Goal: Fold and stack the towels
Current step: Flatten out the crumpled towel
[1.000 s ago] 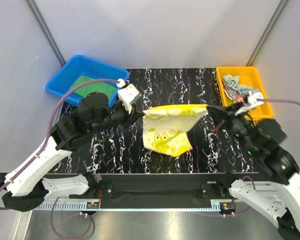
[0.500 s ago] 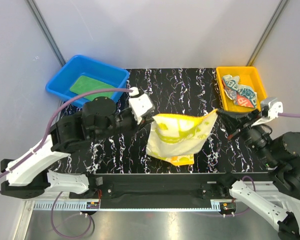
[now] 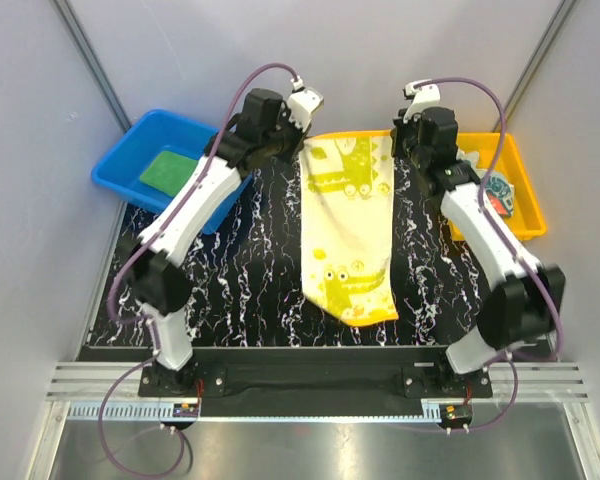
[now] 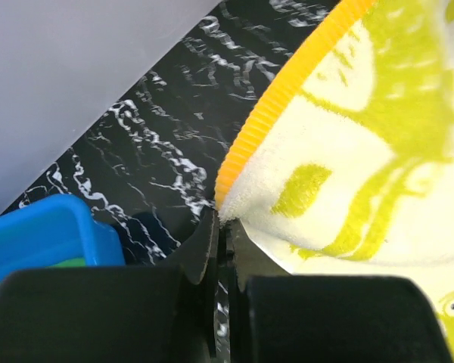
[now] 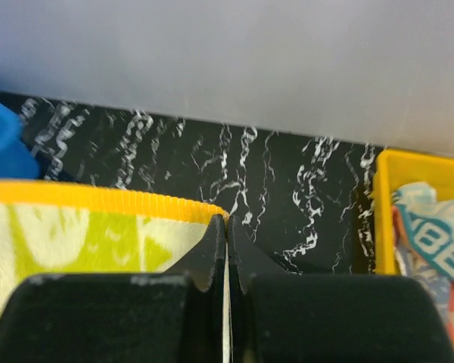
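Where the tabletop comes closest to your arm bases, the free end of the yellow towel lies flat, crocodile print up. From there the towel runs straight away from you as one long strip, its long axis near to far, and it seems to lift off the surface toward the far side. At that far end you hold both corners. The left gripper is pinched tight on the left corner at the orange border, and the right gripper is pinched tight on the right corner, with the far edge stretched between them. So the loose end lies toward you from both grippers, and neither arm is nearer to it. I judge the next move to be a half fold along that axis onto the near end; keep both sides level or the edges will skew. Out to the sides, the green towel lies in the blue bin on the left, and the striped towel in the yellow bin on the right.
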{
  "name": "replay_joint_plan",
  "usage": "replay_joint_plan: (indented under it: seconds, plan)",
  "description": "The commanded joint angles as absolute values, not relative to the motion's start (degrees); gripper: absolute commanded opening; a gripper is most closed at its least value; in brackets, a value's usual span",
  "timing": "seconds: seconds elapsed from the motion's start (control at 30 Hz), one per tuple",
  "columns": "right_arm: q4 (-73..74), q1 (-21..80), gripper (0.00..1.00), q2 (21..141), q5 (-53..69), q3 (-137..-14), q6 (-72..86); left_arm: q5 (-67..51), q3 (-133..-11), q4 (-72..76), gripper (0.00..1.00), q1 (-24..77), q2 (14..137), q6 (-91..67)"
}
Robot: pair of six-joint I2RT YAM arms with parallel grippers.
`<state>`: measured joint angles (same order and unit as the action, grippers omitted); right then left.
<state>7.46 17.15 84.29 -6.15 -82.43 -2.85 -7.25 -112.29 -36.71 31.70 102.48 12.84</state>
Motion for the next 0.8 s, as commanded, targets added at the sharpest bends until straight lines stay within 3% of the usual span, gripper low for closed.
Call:
replay_joint_plan:
  seconds: [0.0,0.13,0.3,0.5,0.77]
  plan:
    - [-3.47,13.81,0.00,92.17,6.58,-88.58,-0.79,-10.63,-120.48,-28.75,0.00,27.87,110.46,15.73]
    - [-7.91,10.12,0.00,103.94,9.84,-94.47,-0.35,-9.58,-123.49,-19.46,0.00,24.87,118.38,14.77]
    - [-8.09,9.76,0.00,106.00,14.14,-97.30,-2.19,-9.75,-124.55,-18.11,0.00,24.87,120.59,15.47]
    - [-4.84,9.93,0.00,94.24,20.47,-89.75,-0.53,-8.53,-109.70,-15.02,0.00,29.16,104.96,19.06]
    - [7.19,10.46,0.00,61.73,27.42,-74.10,-0.35,2.70,-91.24,-20.65,0.00,43.75,76.86,24.79]
